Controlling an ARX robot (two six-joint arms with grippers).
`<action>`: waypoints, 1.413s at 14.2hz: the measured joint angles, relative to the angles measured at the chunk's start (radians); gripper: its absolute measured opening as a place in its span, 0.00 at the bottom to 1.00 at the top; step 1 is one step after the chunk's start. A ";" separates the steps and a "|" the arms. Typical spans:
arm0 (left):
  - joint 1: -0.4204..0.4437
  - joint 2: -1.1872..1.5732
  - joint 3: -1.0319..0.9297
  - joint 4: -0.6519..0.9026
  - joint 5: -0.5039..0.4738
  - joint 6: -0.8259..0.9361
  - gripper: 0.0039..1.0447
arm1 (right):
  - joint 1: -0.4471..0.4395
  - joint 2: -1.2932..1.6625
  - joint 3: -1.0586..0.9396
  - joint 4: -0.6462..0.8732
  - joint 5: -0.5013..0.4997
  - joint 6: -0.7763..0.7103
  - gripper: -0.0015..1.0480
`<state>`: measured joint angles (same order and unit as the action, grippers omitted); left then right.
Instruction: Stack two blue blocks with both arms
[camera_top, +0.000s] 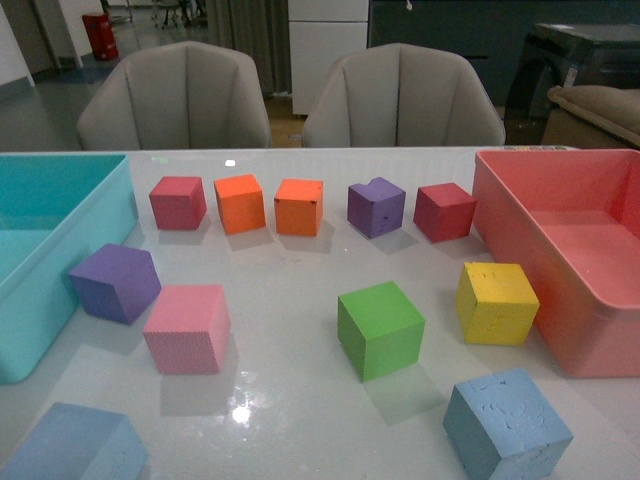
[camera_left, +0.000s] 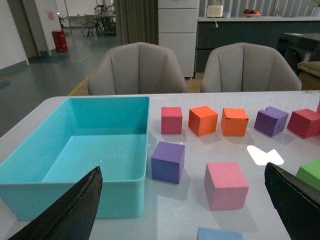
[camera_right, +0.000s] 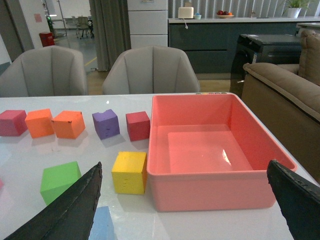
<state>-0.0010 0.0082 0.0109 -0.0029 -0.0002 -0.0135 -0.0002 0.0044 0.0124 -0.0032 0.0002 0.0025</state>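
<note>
Two pale blue foam blocks sit at the table's near edge in the front view: one at the near left (camera_top: 75, 445), one at the near right (camera_top: 507, 423). Neither arm shows in the front view. My left gripper (camera_left: 185, 210) is open and empty, above the table; the top of the left blue block (camera_left: 219, 233) shows just below it. My right gripper (camera_right: 187, 205) is open and empty, facing the pink bin; the right blue block (camera_right: 102, 224) shows beside its finger.
A teal bin (camera_top: 45, 260) stands at the left, a pink bin (camera_top: 570, 250) at the right. Red, orange, purple, pink, green (camera_top: 380, 328) and yellow (camera_top: 496, 302) cubes are scattered between. Two grey chairs stand behind the table.
</note>
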 joint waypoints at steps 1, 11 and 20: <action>0.000 0.000 0.000 0.000 0.000 0.000 0.94 | 0.000 0.000 0.000 0.000 0.000 0.000 0.94; 0.000 0.000 0.000 0.000 0.000 0.000 0.94 | 0.240 1.280 0.431 0.332 0.051 0.102 0.94; 0.000 0.000 0.000 0.000 0.000 0.000 0.94 | 0.341 1.692 0.562 0.310 -0.018 0.136 0.94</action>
<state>-0.0010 0.0082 0.0109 -0.0032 -0.0002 -0.0135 0.3408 1.6962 0.5743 0.3069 -0.0177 0.1383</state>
